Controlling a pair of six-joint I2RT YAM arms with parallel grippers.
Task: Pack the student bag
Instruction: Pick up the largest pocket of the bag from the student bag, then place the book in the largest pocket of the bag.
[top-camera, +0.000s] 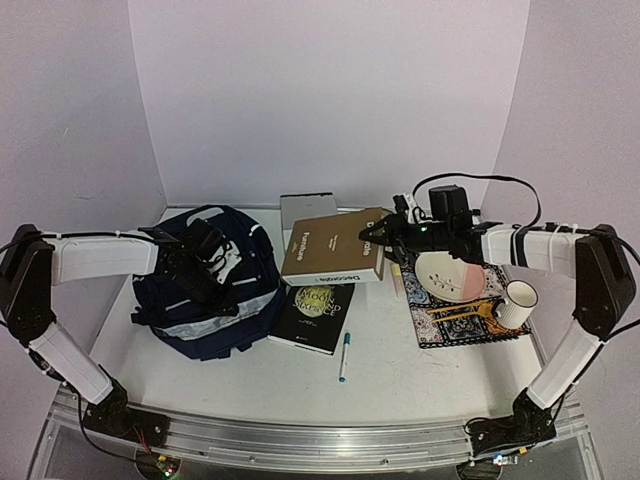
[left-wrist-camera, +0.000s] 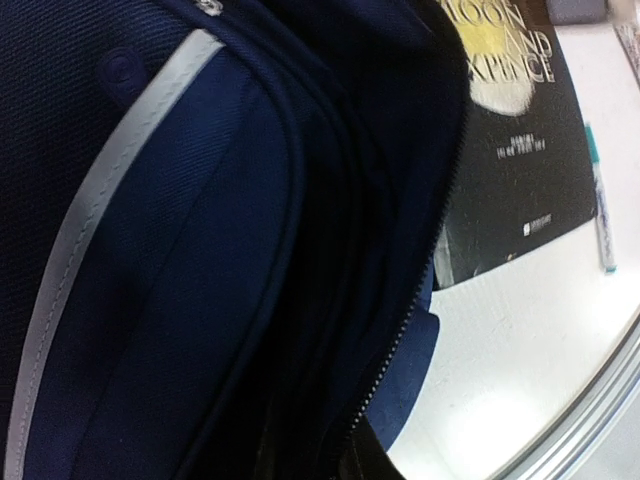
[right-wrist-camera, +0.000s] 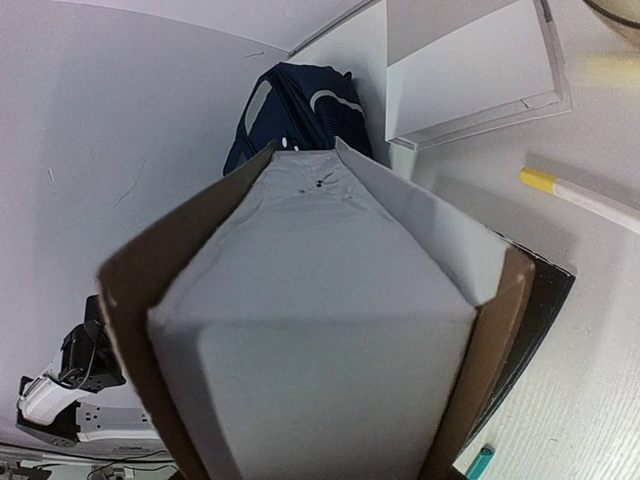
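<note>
While the right gripper (top-camera: 384, 240) is clamping the brown book (top-camera: 335, 252) outside the backpack (top-camera: 175, 300), packing is just starting; whether the left gripper (top-camera: 208, 250) is closing cannot be told.

The left arm (top-camera: 100, 255) is stretching inward, its left gripper (top-camera: 207, 246) sitting against the student bag (top-camera: 250, 295), jaws hidden. Right of the bag, the right gripper (top-camera: 379, 238) is clamping a brown book (top-camera: 330, 250).

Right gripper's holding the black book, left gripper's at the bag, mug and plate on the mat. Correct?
Not quite: the right gripper holds the brown book; the black book lies flat beside the student bag. The top view shows it. The rest stands.
</note>
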